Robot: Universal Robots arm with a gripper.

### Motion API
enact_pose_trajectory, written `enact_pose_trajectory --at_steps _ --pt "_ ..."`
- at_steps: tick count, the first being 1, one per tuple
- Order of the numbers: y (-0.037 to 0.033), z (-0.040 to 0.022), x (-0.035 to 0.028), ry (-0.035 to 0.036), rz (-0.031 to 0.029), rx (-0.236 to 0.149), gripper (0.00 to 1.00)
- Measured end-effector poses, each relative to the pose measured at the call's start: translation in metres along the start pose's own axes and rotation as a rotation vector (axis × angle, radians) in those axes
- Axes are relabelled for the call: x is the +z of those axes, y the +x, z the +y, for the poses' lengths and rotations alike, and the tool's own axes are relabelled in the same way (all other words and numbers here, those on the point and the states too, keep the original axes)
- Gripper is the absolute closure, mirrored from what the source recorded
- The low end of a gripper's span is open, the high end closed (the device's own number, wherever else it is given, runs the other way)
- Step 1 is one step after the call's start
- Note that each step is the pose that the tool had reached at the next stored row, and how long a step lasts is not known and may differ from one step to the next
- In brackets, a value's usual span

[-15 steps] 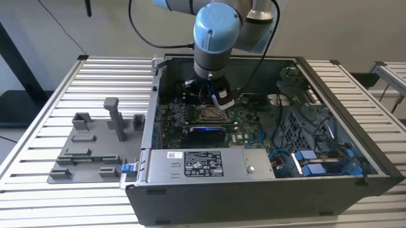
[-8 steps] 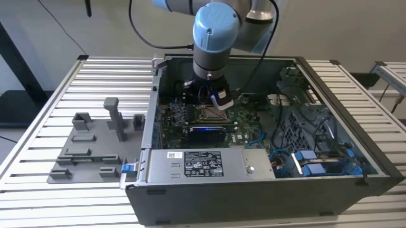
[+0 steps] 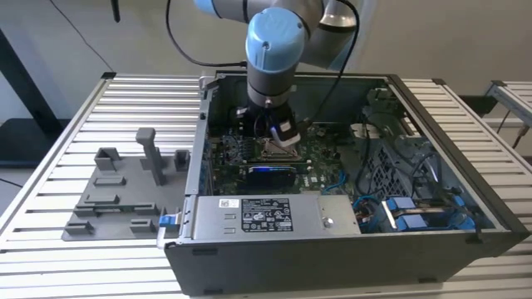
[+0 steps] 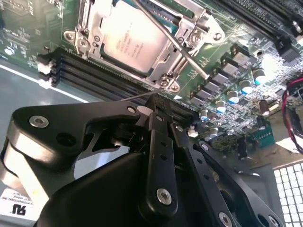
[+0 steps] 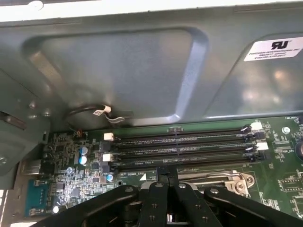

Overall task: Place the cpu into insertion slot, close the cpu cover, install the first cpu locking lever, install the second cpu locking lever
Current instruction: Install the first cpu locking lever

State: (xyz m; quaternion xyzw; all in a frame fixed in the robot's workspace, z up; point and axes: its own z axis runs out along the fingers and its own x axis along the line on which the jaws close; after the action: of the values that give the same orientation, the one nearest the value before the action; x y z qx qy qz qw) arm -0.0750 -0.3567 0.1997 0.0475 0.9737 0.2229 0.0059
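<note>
One arm [image 3: 270, 56] reaches down into the case [image 3: 332, 261], its end effector [image 4: 152, 98] closed near the cpu [image 4: 130, 40].

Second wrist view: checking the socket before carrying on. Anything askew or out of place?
A thin silver metal lever lies slanted across the silver cover frame beside the flat grey square cpu, its free end out over the green circuit board, seemingly unlatched. The cpu sits level in its frame.
</note>
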Motion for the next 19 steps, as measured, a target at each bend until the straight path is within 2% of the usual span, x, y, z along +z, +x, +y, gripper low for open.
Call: enact_pose_trajectory --at_steps 3,15,19 --pt "0.0001 -0.0009 0.0022 -0.0193 0.0022 -0.001 0.89" --pt "-0.0031 -0.0021 0.0052 -0.0175 0.0027 -0.001 0.89" --pt "-0.0078 -0.0021 0.0061 -0.0157 0.0028 -0.001 0.89"
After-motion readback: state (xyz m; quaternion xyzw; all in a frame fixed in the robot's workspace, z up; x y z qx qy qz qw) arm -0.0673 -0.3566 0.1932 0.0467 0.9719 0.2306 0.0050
